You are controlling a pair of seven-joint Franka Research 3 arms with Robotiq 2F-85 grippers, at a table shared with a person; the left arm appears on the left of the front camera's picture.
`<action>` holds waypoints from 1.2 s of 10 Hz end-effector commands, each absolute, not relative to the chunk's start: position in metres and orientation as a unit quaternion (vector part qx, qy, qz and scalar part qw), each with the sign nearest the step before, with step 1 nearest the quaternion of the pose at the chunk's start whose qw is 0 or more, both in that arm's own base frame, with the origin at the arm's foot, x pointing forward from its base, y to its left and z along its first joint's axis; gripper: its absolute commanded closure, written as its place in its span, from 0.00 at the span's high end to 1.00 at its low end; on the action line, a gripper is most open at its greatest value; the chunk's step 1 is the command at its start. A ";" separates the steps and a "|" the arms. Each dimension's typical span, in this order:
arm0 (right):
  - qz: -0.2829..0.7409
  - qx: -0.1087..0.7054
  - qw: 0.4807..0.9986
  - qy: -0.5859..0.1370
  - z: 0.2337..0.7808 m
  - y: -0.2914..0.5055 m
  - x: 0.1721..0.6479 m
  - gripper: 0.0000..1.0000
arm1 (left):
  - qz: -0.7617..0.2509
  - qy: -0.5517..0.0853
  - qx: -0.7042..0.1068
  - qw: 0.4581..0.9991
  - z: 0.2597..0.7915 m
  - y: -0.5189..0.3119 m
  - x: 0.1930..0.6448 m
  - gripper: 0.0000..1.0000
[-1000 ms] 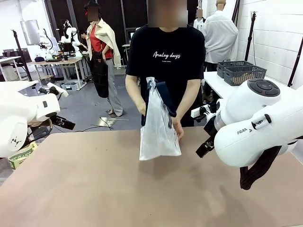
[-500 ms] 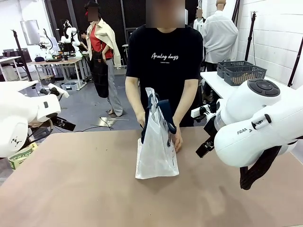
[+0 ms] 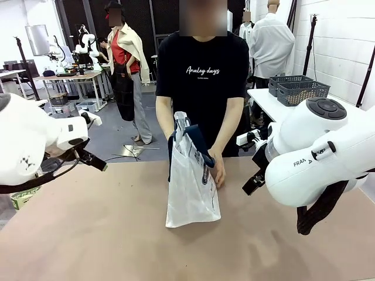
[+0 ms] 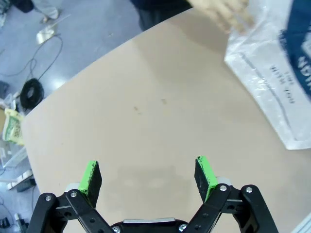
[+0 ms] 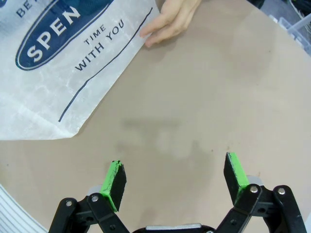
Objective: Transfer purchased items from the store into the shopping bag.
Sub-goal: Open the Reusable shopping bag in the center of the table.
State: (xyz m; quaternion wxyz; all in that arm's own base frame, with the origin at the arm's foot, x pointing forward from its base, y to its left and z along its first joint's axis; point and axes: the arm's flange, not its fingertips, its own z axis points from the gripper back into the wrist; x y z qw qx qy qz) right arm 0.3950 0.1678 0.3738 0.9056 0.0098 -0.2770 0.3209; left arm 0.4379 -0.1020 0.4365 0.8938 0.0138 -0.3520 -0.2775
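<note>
Beige tabletop (image 3: 99,234) carries the shopping bag (image 3: 190,190), standing upright at the far middle, steadied by the person's hand (image 3: 218,173). Left pincer (image 4: 147,167) and right pincer (image 5: 175,165) both gape empty over bare surface, apart from the bag. Advice: approach only once the bag mouth is held open.

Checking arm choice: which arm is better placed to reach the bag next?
Probably right. The right gripper hangs open with the bag close ahead; from the left gripper, also open, the bag sits farther off.
</note>
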 end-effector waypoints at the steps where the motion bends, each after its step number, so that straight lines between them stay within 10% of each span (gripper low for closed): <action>1: 0.321 0.010 0.906 -0.277 0.374 0.168 0.395 1.00 | -0.301 -0.374 -0.033 0.877 0.464 -0.072 0.428 1.00; 12: 0.321 0.010 0.906 -0.277 0.374 0.168 0.395 1.00 | -0.301 -0.393 -0.041 0.868 0.477 -0.089 0.427 1.00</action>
